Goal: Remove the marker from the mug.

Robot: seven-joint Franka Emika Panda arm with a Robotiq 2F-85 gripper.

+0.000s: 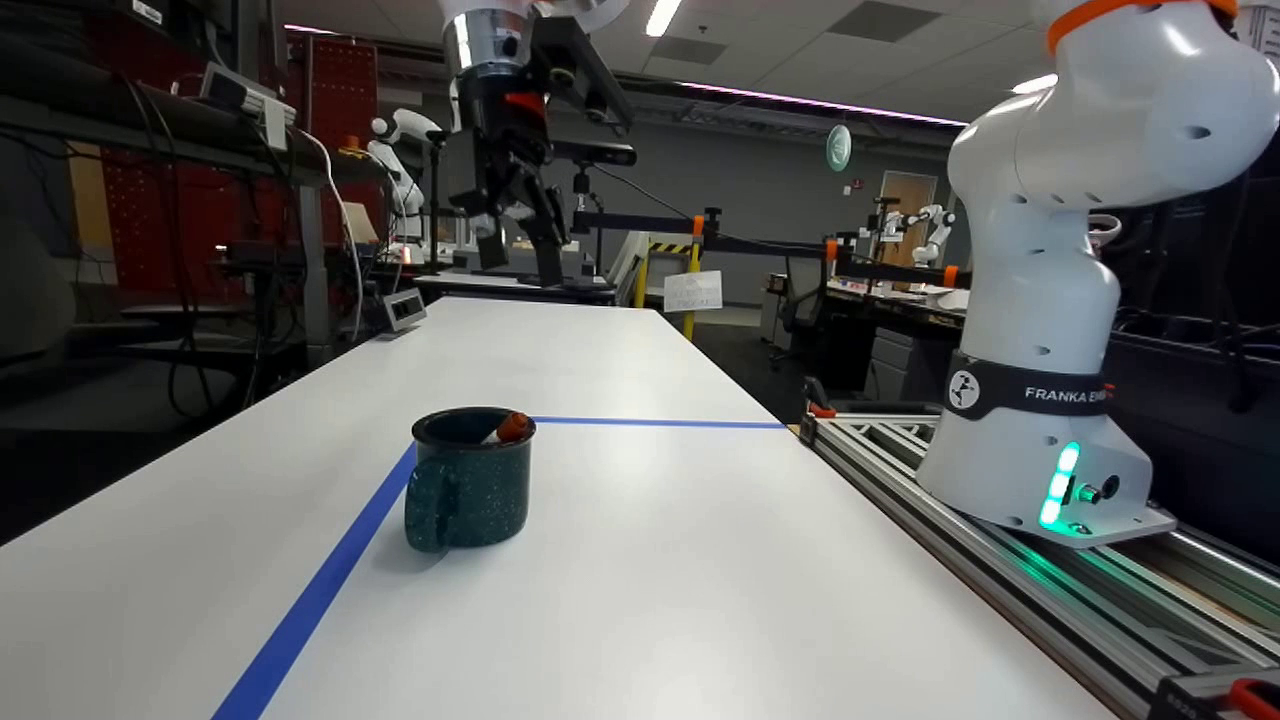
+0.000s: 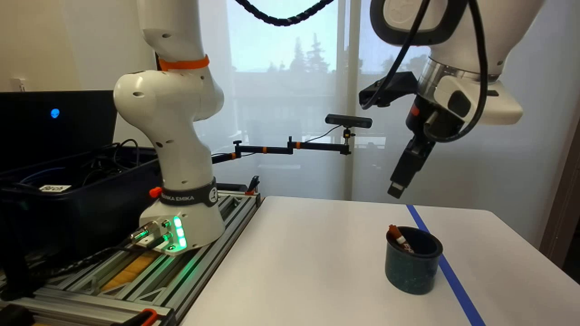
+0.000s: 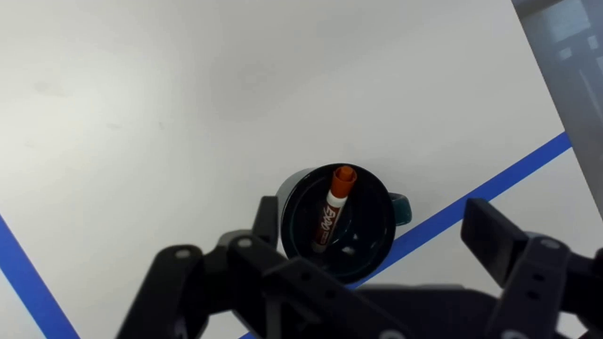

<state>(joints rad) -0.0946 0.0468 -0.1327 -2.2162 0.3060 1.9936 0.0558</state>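
While my fingers (image 3: pixel 491 238) stand wide, higher than the mug (image 1: pixel 492 500), the marker (image 3: pixel 332 210) leans inside it, orange end up. Wrist view: marker between them, lower, touching neither.

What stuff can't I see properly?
In an exterior view, the mug hides the lower part of the marker.
In an exterior view, the mug's body hides its handle.
In an exterior view, writing on the paper sign is blurred.
In both exterior views, the top edge cuts off part of the robot arm.
In the wrist view, the gripper covers part of the mug.
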